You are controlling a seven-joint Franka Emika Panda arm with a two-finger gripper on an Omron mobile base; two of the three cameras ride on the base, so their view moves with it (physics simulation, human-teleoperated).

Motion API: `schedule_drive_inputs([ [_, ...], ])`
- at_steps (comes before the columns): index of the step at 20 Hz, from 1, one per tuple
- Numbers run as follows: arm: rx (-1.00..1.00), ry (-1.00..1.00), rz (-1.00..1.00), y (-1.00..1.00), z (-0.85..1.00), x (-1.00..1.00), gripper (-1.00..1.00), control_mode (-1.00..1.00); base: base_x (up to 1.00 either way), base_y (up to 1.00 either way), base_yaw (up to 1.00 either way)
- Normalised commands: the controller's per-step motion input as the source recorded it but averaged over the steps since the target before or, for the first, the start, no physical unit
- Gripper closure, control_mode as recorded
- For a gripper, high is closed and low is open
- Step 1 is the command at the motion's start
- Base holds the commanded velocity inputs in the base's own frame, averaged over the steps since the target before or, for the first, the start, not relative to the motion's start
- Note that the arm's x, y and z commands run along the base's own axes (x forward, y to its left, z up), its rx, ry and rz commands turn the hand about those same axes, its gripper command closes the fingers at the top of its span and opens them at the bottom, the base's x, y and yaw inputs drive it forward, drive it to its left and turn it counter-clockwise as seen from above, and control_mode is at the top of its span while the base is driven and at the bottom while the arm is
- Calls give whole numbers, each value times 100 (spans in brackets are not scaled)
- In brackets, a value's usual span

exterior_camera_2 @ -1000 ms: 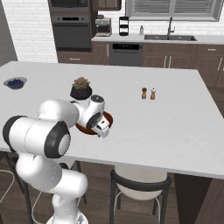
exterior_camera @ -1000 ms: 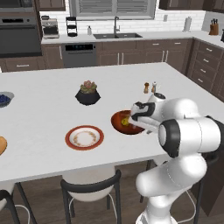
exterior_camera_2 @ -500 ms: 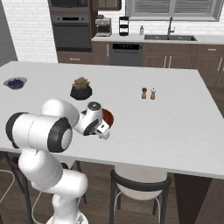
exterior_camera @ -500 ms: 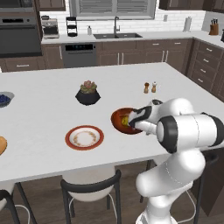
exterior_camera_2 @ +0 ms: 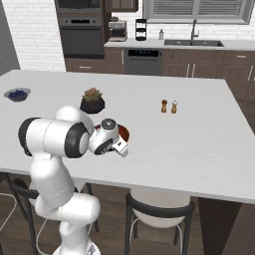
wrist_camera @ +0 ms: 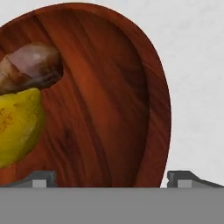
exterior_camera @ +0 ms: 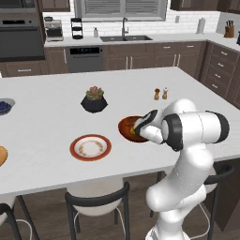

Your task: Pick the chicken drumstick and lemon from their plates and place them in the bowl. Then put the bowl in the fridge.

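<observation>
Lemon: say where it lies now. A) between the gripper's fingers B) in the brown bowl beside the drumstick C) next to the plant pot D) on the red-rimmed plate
B: in the hand view the lemon lies inside the bowl, touching the drumstick; the open gripper holds nothing.

Even, bright rendered light; soft shadows under the counter point(exterior_camera: 56, 183); the hand view is slightly blurred close up.
</observation>
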Motion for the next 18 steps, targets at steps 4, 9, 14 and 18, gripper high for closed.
schedule_drive_inputs([
  [4,-2,0,0,0,-39,58,100,-100,0,0,0],
  [9,-1,1,0,0,-4,14,100,-100,0,0,0],
  [14,4,2,-1,0,54,-15,100,-100,0,0,0],
  [18,5,-12,-10,0,100,-61,100,-100,0,0,0],
])
